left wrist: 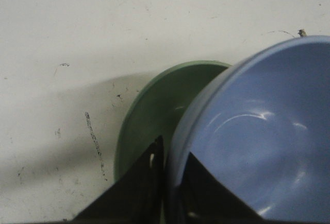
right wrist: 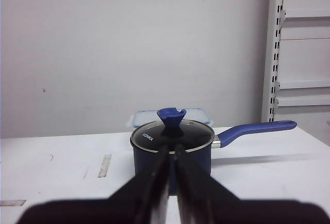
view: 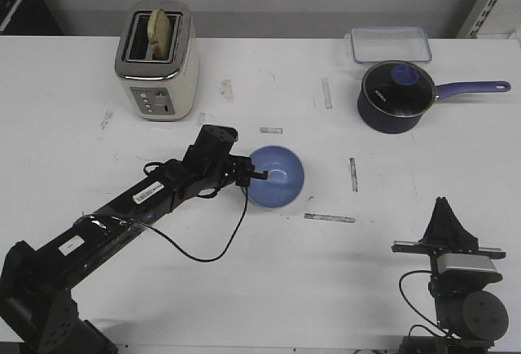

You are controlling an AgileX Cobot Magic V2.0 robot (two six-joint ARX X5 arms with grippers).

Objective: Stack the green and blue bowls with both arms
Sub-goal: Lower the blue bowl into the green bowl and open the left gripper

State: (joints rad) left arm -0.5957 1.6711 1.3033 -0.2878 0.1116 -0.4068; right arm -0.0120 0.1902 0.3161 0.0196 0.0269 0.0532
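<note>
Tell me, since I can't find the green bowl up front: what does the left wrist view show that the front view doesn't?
Only the left wrist view shows the green bowl, under the blue bowl. Only the front view shows the toaster, saucepan, clear container and right tool. Both show the left tool shut on the blue bowl's rim.

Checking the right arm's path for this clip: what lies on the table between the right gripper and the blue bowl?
Only bare table with two grey tape strips, per the front view, lies between the right gripper and the blue bowl.
</note>
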